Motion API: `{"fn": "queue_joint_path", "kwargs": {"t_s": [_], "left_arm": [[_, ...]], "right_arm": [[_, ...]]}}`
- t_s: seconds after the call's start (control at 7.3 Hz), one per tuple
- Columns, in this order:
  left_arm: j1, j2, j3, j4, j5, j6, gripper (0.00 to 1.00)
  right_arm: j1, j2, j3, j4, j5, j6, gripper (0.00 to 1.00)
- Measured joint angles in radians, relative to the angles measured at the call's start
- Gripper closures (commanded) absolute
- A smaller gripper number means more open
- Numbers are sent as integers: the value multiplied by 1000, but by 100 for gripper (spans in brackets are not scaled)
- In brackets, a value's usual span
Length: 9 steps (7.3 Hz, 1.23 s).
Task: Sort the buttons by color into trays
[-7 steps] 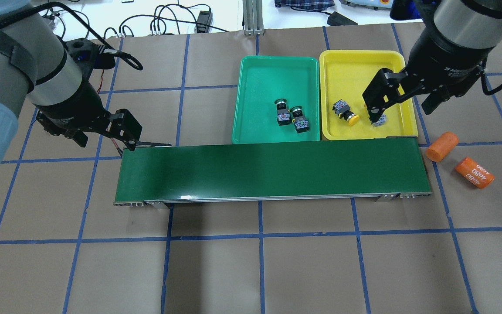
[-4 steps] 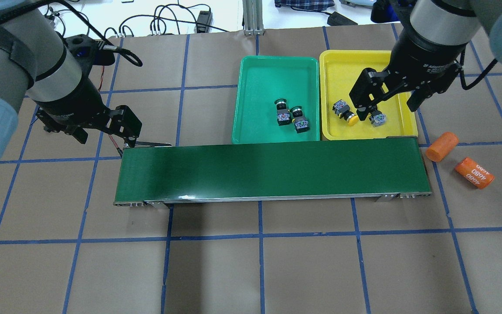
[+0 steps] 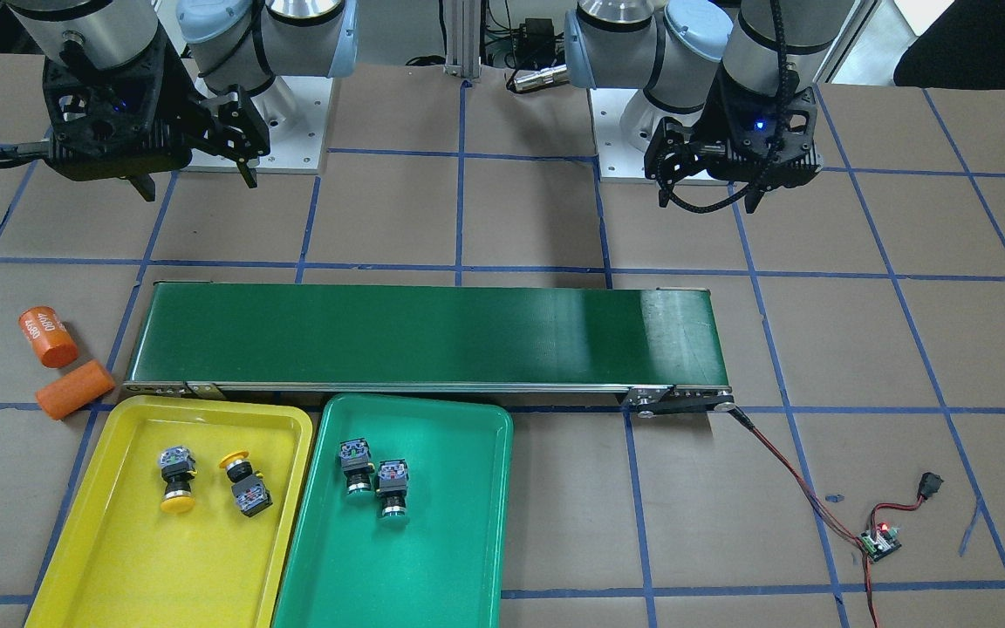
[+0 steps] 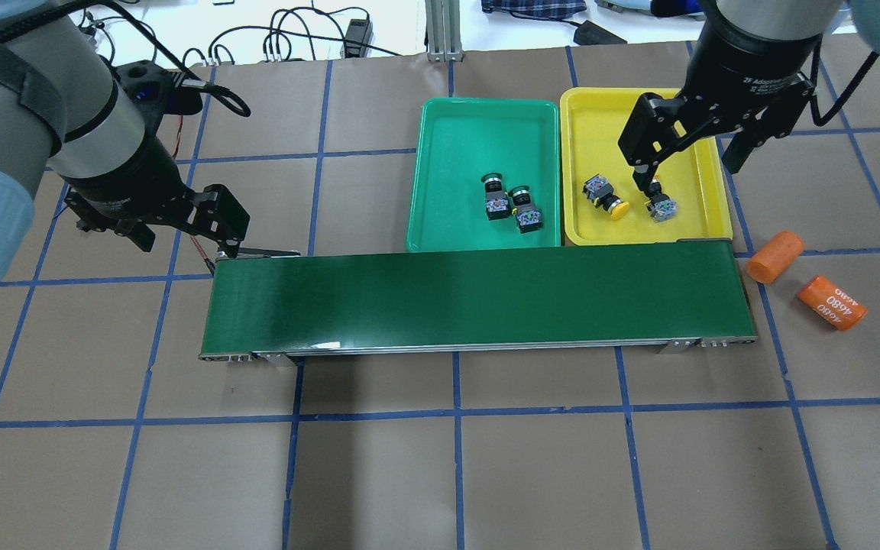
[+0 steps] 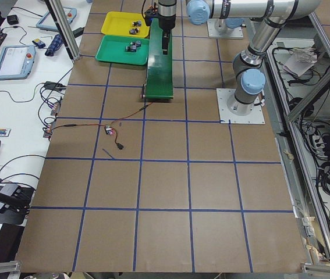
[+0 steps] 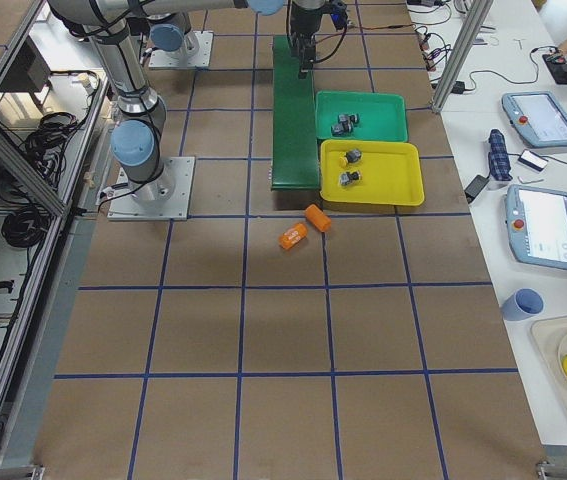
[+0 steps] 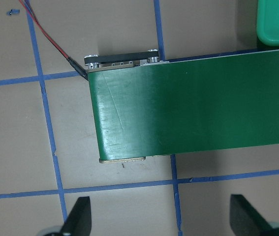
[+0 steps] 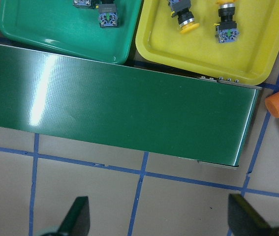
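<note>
Two yellow-capped buttons lie on their sides in the yellow tray. Two green-capped buttons lie side by side in the green tray. My right gripper hangs open and empty, high over the conveyor's right part, clear of the buttons; its wrist view shows its own fingertips wide apart. My left gripper stands open and empty beside the conveyor's left end, fingertips spread in its wrist view. From the front, both trays hold their pairs.
The long dark-green conveyor belt runs along the near side of both trays. Two orange cylinders lie on the table off its right end. A red-black wire leads from its left end to a small controller board.
My right gripper has shifted a little, staying high; the right-hand yellow button lies free. The left arm has barely moved.
</note>
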Motion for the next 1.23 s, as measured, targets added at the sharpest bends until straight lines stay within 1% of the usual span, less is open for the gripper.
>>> {"fn": "queue_joint_path", "kwargs": {"t_s": [1.23], "left_arm": [[0, 5, -4, 1, 0, 0, 0]], "right_arm": [[-1, -24, 12, 7, -3, 13, 0]]}}
